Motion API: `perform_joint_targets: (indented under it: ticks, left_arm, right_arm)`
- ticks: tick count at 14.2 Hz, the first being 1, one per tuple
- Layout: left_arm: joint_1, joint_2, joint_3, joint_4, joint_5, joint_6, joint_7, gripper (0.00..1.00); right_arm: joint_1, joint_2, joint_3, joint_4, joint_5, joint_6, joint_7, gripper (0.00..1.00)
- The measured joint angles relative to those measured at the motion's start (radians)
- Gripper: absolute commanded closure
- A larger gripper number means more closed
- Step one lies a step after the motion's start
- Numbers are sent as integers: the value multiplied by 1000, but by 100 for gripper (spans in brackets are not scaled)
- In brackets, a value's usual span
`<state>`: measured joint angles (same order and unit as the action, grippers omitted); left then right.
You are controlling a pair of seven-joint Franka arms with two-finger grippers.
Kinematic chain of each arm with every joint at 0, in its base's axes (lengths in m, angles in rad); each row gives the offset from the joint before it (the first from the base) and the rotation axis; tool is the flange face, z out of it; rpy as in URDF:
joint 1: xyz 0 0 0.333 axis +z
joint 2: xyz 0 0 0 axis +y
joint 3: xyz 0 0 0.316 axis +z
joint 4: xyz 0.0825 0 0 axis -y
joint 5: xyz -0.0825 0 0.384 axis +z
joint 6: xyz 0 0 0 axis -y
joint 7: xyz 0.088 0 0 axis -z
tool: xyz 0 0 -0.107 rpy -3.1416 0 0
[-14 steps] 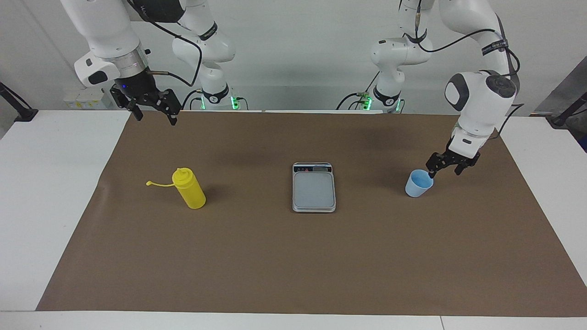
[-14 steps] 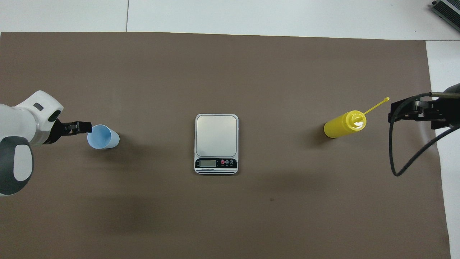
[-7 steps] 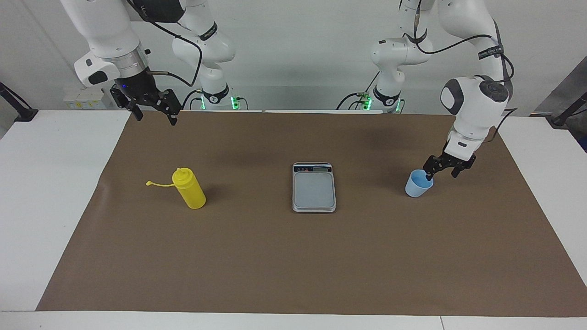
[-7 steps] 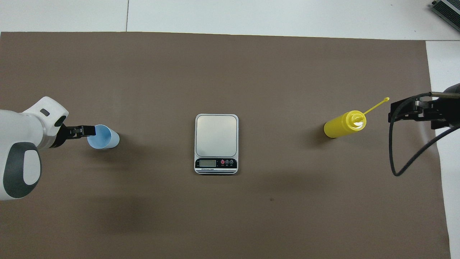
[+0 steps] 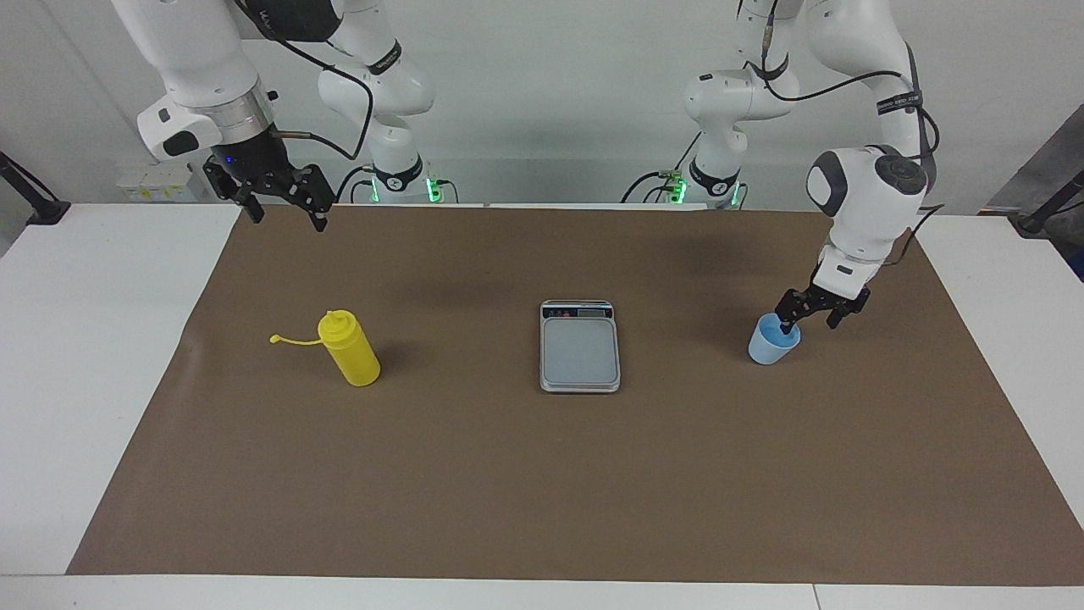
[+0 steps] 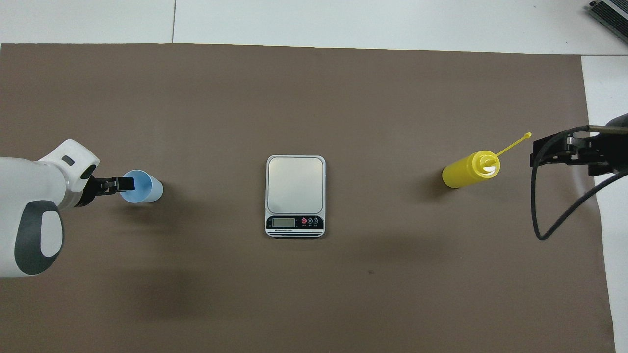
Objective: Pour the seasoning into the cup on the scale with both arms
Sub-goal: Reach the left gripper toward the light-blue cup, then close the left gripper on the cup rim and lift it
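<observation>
**Left gripper at the cup rim, jaws spread**

The cup [image 5: 773, 341] stands upright on the brown mat [image 5: 542, 474] toward the left arm's end of the table. The left gripper [image 5: 810, 320] is tilted down at the cup's rim with its fingers apart: one fingertip [image 5: 785, 326] dips at or just inside the rim, the other finger is outside the cup, toward the table's end. In the overhead view the gripper's tip [image 6: 123, 184] overlaps the rim on that same side. Whether a finger touches the wall cannot be told. The cup sits on the mat, not lifted.

The scale [image 5: 579, 346] lies in the middle of the mat, its display edge nearest the robots, plate bare. The bottle [image 5: 348, 348] stands toward the right arm's end, well apart from the scale, its cap strap [image 5: 293, 341] sticking out toward the table's end. The right gripper [image 5: 284, 196] hangs high over the right arm's end of the mat, fingers wide, holding nothing; that arm waits.

Compared with a second ago, the left gripper has come in toward the cup and lower, from just beside the rim to straddling it. Cup, scale, bottle and right gripper have not moved.
</observation>
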<state>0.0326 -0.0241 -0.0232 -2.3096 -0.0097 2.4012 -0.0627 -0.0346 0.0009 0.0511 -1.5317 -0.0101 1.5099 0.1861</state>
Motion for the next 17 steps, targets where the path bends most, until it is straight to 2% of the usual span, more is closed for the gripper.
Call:
perform_joint_targets:
  ticks: [4, 11, 13, 17]
  left_arm:
    - [0, 0, -2, -10, 0, 12, -9, 23]
    - [-29, 0, -13, -52, 0, 80, -126, 38]
    - [-31, 0, -14, -52, 0, 81, -133, 46]
    - [-31, 0, -13, -53, 0, 81, -134, 69]
  right_arm:
    - [0, 0, 0, 0, 0, 0, 0, 0]
    - [0, 0, 0, 0, 0, 0, 0, 0]
    - [0, 0, 0, 0, 0, 0, 0, 0]
    - [0, 0, 0, 0, 0, 0, 0, 0]
